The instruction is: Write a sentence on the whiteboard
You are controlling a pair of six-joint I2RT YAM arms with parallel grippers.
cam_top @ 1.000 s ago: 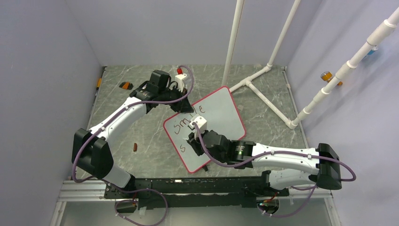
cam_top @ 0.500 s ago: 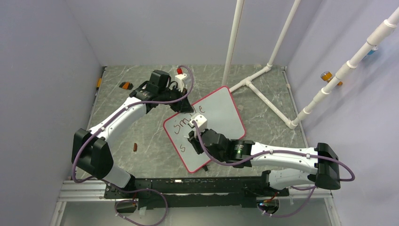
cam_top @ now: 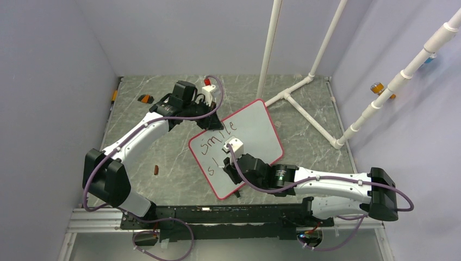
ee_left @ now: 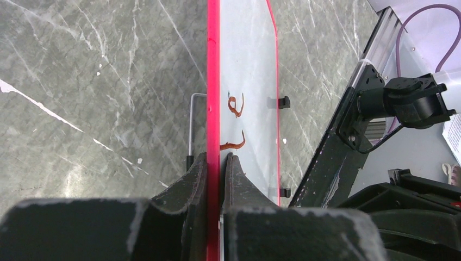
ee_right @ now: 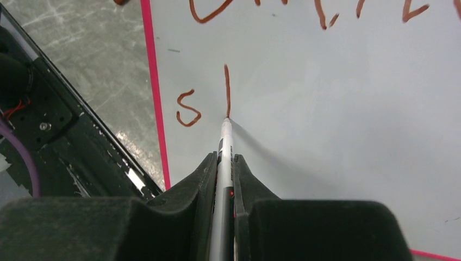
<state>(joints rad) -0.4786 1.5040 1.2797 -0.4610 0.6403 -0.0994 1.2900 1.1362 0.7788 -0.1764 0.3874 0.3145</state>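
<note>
From above, one whiteboard (cam_top: 255,128) sits on the bench (cam_top: 174,157). The sentence (cam_top: 215,142) so far reads "smile" over "s l".

Left wrist: the left jaws pinch the board's red rim, and two black clips (ee_left: 282,101) sit on the opposite edge.

Right wrist: the right jaws pinch one marker (ee_right: 224,152), its tip touching the lower end of the stroke beside the "s".

White pipes (cam_top: 269,49) stand on the grey marbled table (cam_top: 179,179). A small brown piece (cam_top: 156,170) lies at its left, an orange-black one (cam_top: 145,98) farther back.
</note>
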